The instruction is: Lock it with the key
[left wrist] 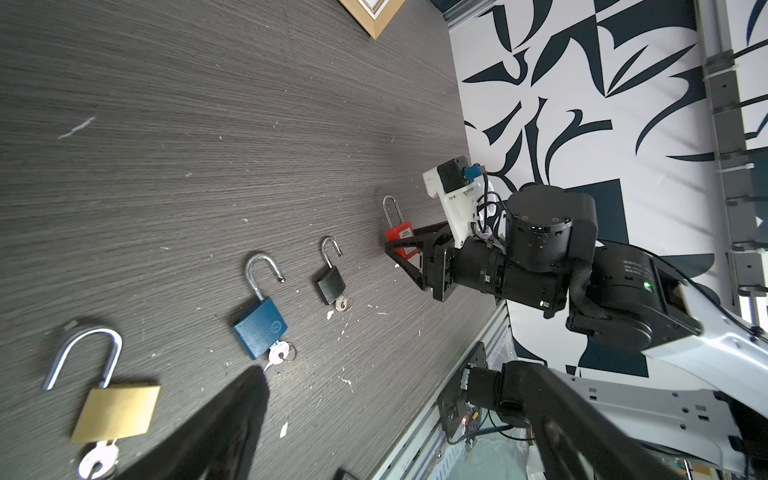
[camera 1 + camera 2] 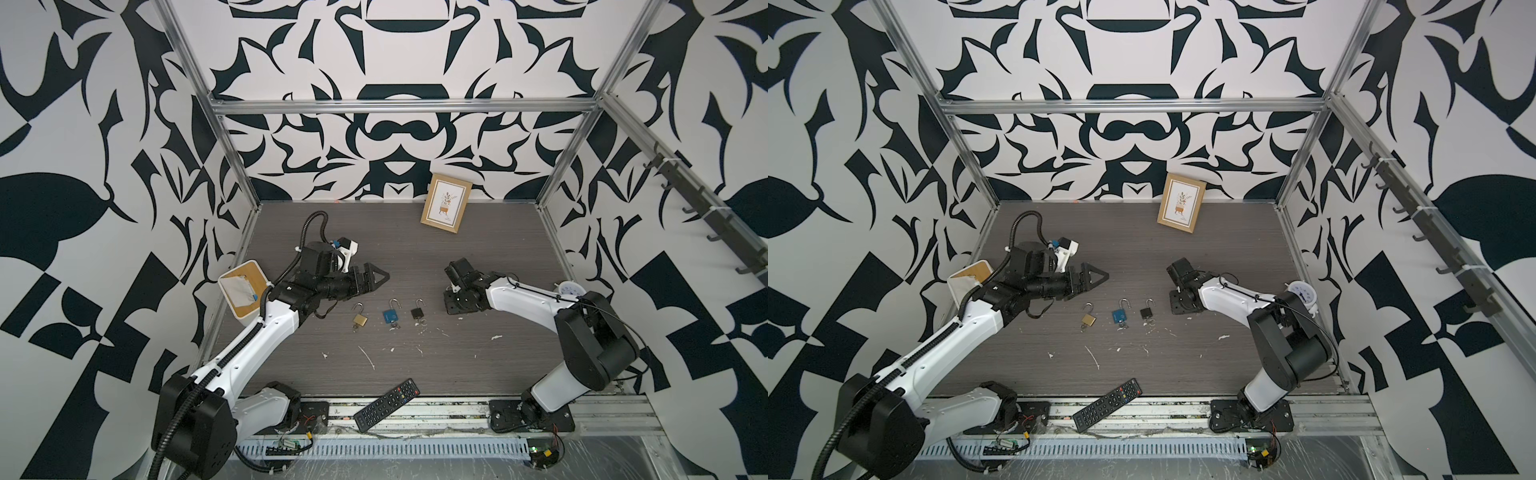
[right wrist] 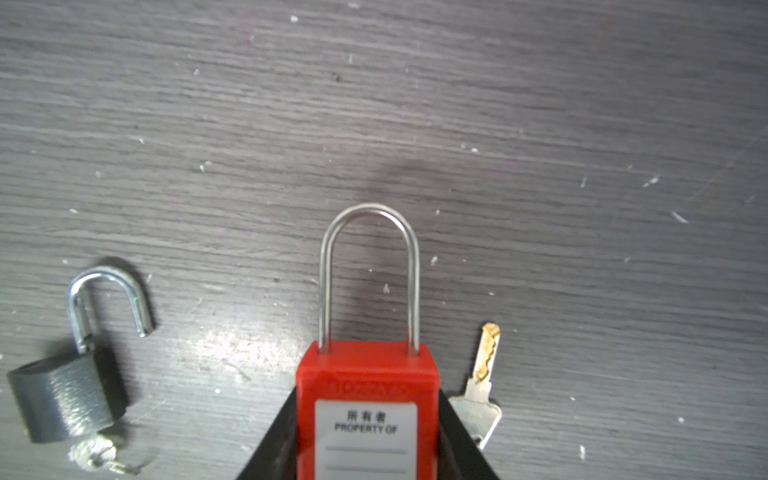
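Red padlock (image 3: 368, 374), pinched by its body in the right gripper (image 2: 456, 300) right of centre in both top views, should be let go while the fully spread left gripper (image 2: 376, 276) stays still, the loose key (image 3: 482, 390) lying just beside it.

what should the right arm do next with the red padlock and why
Probably open the right gripper and release the red padlock: both shackle legs sit down in its body and a loose key lies beside it, so it looks done, while the black padlock nearby has its shackle open.
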